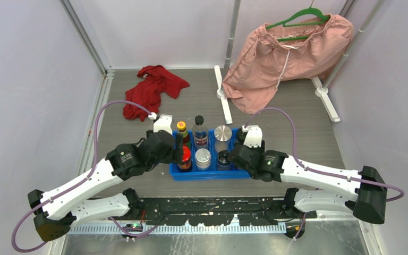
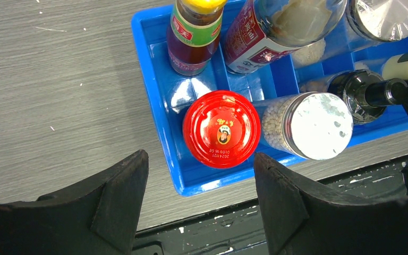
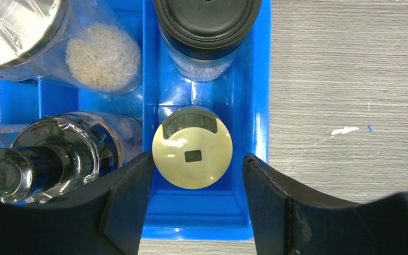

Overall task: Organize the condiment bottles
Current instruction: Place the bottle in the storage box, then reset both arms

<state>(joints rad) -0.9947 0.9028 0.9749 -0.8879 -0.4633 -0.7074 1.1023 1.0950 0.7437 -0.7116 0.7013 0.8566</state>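
The condiment bottles stand in a blue tray (image 1: 208, 173). Its left end holds a yellow-capped bottle (image 2: 194, 32) and a red-capped jar (image 2: 221, 129). Beside them are a clear red-labelled bottle (image 2: 276, 32), a silver-lidded jar (image 2: 319, 125) and a dark bottle (image 2: 364, 93). My left gripper (image 2: 199, 175) is open above the tray's front left corner, just short of the red cap. My right gripper (image 3: 197, 164) is open, with its fingers either side of a beige-capped bottle (image 3: 192, 154) in the front right compartment. A black-capped jar (image 3: 207, 21) stands behind it.
A red cloth (image 1: 154, 87) lies at the back left. A pink garment (image 1: 289, 53) hangs on a green hanger from a white rack whose feet (image 1: 223, 98) rest on the table. A black strip (image 1: 212, 210) runs along the near edge. Walls close both sides.
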